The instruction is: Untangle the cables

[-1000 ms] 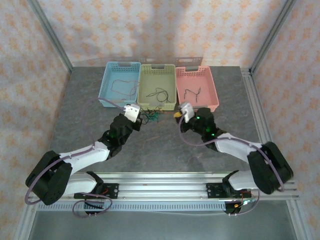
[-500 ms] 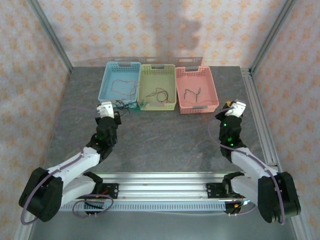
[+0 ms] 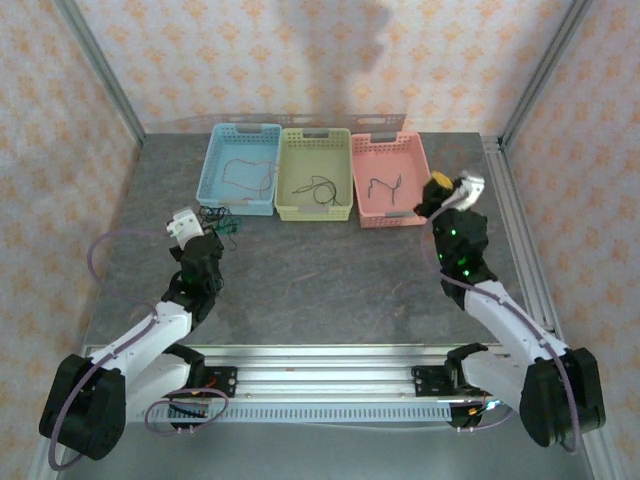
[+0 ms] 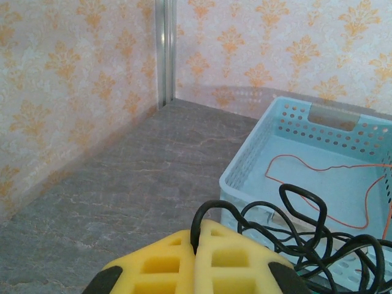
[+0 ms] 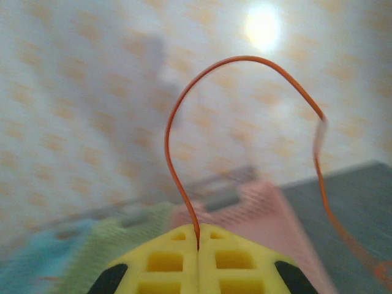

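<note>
At the right tool [image 5: 197,246] — a thin orange cable [image 5: 245,57] arches, pinched.

Three baskets stand in a row along the far edge of the bench [image 3: 330,285]: one blue basket [image 3: 213,170], one green basket [image 3: 283,178], one pink basket [image 3: 429,188].

Cables lying in them:
- One reddish-brown cable [image 3: 245,172] lies in the blue one.
- One dark cable [image 3: 318,187] lies in the green one.
- The pink one holds dark wire [image 3: 385,187] that may be one piece or two.

One orange cable [image 5: 184,153] rises from the right jaws. One black tangle [image 4: 306,226] sits at the left jaws; its strands cannot be counted.

There are two arms, one left arm [image 3: 150,330] and one right arm [image 3: 500,305], each with one pair of jaws.
</note>
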Robot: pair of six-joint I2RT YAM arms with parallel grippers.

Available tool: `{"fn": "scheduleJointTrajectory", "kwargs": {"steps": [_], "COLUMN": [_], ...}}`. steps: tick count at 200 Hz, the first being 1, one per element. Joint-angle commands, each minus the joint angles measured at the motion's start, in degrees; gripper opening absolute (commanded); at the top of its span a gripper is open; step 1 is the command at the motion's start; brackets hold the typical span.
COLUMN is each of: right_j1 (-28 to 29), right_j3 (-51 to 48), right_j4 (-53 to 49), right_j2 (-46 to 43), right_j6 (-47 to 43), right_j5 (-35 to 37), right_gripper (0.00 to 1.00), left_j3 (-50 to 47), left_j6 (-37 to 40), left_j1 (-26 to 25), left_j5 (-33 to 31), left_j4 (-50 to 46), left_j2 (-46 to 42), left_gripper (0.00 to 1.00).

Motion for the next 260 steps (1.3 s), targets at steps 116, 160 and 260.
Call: {"fn": "scheduleJointTrajectory", "kwargs": {"steps": [116,160,260], "right_j1": [17.3,20.9,23.6], "right_j3": [78.5,104.5,107.9], "right_j4": [-5.9,-13.0,-19.7], "right_j2": [60.5,81.8,96.7], "right_j6": [10.7,11.9,9.3], "right_j5": [-18.9,-19.1,-20.4], "right_gripper": [0.0,0.0,0.32], "left_j3": [1.3,1.2,1.1], "left_j6": [-1.3,-1.2,-0.7], "left_j1": [0.3,0.4,0.3], "left_j5": [-0.1,0.6,5.2], "left_j4": [-1.0,-0.8,0.8], "left_j2": [1.6,1.5,1.4], "left_gripper": [0.0,0.0,0.0]}}
